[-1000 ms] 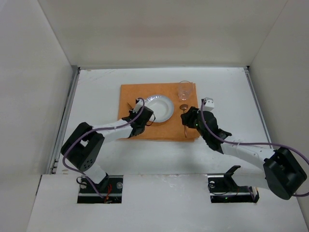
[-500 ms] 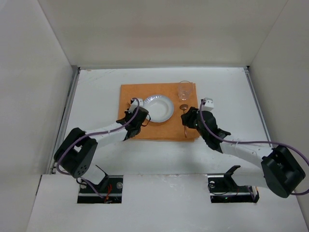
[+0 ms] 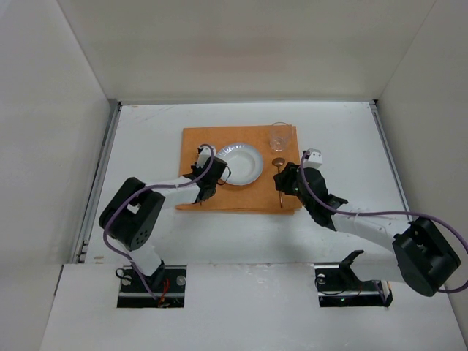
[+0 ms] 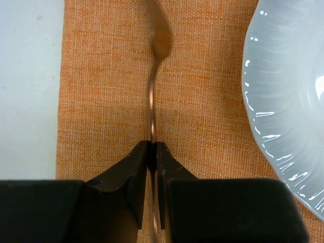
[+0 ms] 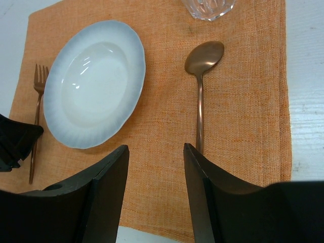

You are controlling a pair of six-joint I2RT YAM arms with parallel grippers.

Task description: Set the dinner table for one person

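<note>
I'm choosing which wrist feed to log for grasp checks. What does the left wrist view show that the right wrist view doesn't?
Only the left wrist view: the left gripper clamped shut on the fork by its handle, close up.
Only the right wrist view: the copper spoon, the base of the clear glass, the fork's tines, the plate in full, and the open right gripper.
Both views: the fork, the plate, the orange placemat and a strip of the dinner table.

No readable text, labels, brands or numbers in any view.
</note>
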